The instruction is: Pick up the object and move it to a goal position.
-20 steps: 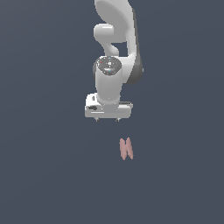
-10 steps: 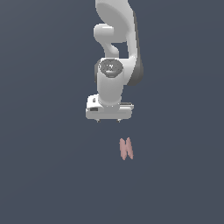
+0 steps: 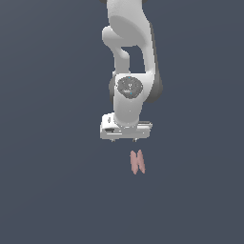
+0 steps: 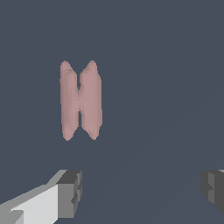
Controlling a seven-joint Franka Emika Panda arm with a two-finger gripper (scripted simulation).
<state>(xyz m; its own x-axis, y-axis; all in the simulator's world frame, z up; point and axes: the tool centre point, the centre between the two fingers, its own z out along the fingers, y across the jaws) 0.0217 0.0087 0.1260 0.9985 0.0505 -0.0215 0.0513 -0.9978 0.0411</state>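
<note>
The object (image 3: pixel 137 162) is a small pale pink item of two narrow lobes side by side, lying on the dark floor. It also fills part of the wrist view (image 4: pixel 81 100). My white gripper (image 3: pixel 123 141) hangs just behind it in the exterior view, slightly toward that view's left, and does not touch it. In the wrist view the gripper (image 4: pixel 142 190) is open, its two grey fingertips (image 4: pixel 70 192) wide apart with nothing between them. The object lies ahead of the fingers, off toward one fingertip rather than centred.
The white arm (image 3: pixel 131 57) rises from the gripper to the exterior view's top edge. All around lies a plain dark blue-grey floor (image 3: pixel 57 190).
The arm and gripper have clearly moved over the last second; the gripper has come closer to the object and shifted a little to the exterior view's right. The object has not moved.
</note>
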